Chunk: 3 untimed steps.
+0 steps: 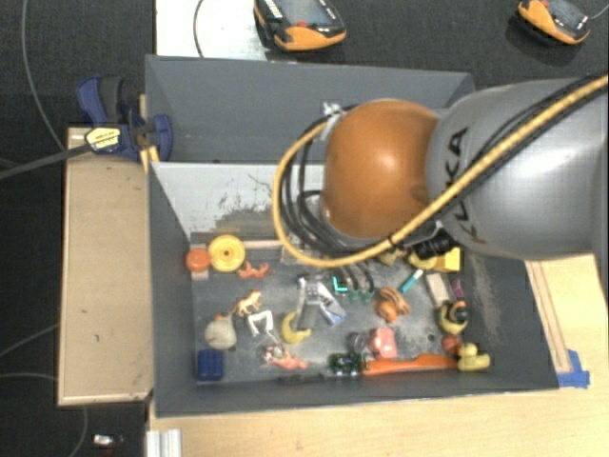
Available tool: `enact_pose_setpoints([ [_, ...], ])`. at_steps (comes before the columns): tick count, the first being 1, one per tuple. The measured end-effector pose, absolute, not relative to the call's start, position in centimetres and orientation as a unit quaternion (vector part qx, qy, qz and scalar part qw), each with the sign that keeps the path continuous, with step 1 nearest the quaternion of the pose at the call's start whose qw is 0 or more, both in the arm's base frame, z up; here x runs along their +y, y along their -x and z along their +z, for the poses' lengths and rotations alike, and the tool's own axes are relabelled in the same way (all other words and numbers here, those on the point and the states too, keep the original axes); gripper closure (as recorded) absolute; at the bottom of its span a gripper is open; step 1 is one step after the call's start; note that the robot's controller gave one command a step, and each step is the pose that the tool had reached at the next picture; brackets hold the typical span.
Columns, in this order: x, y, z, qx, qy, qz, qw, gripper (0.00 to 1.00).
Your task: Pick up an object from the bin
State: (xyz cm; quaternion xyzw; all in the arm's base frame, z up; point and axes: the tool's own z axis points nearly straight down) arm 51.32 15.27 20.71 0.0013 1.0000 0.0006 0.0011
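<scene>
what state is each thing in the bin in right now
hand, low over the middle of the bin
yellow wheel, lying flat near the far wall
blue cube, resting free in the view's lower left corner
orange stick, lying flat along the near wall

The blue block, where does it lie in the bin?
In the camera view the blue block lies in the lower-left corner of the bin, just below a beige lump.

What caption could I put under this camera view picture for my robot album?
The robot arm leans over a grey bin of small toys, a yellow wheel at left.
</scene>
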Motion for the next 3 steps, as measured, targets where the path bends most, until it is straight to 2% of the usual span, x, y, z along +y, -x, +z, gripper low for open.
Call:
enact_pose_setpoints([
  [2, 15.3, -51.3, 20.7, 1.0, -0.002, 0.0, 0.001, 0.0],
  [3, 18.8, -52.5, 18.5, 0.999, 0.049, 0.001, 0.004, 0.0],
])
